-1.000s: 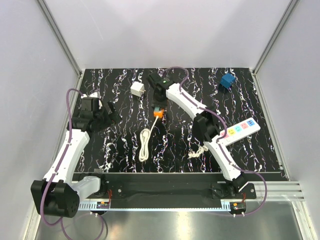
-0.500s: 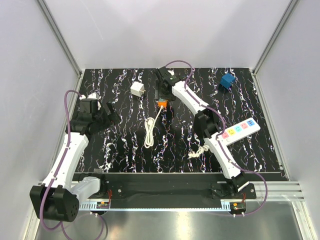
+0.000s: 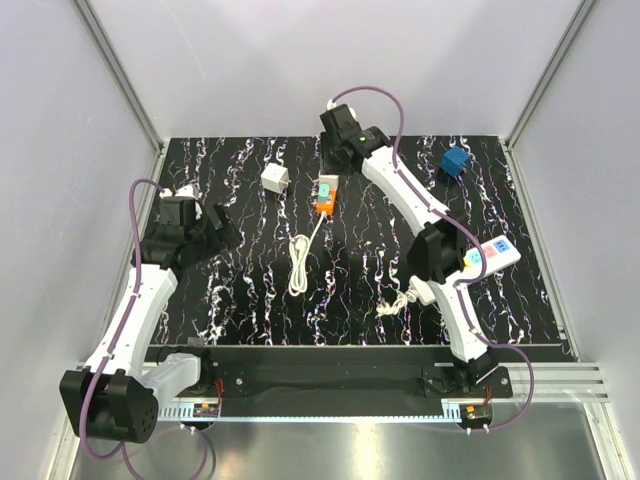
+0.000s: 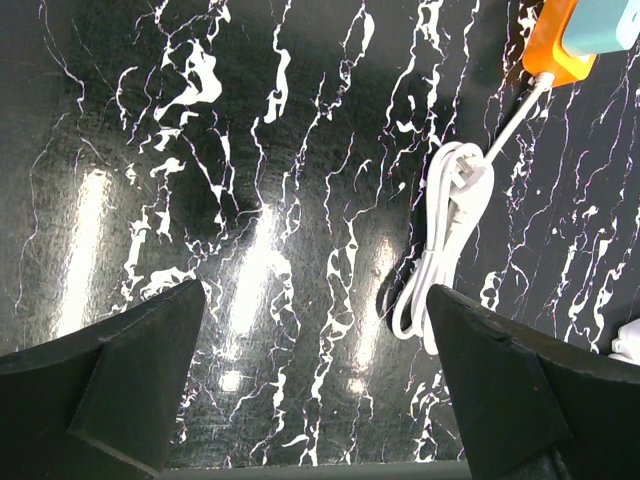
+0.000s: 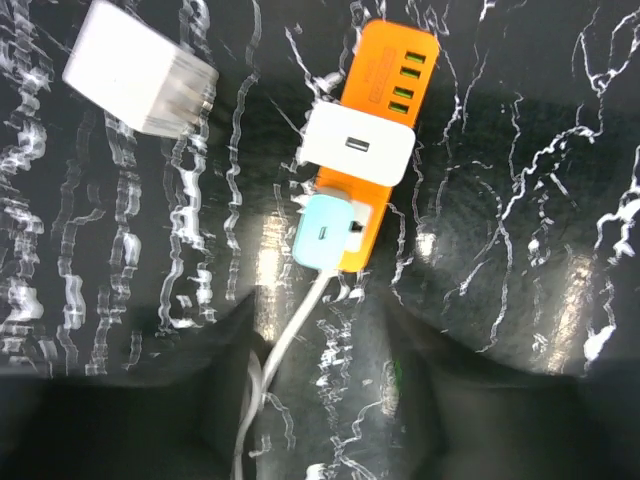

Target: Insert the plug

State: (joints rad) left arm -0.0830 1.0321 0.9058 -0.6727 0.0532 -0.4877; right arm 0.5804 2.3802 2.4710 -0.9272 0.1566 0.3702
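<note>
On the black, white-veined bench [image 3: 250,300], the plug [image 3: 456,162] is seen on the charger in the far middle, close to the right hand [image 3: 338,152]. It is shown as a small pale block. The right arm is stretched to the far middle, its hand released and empty near the orange charger [image 5: 375,150], while the left hand [image 4: 320,400] is held spread and empty at the left.
</note>
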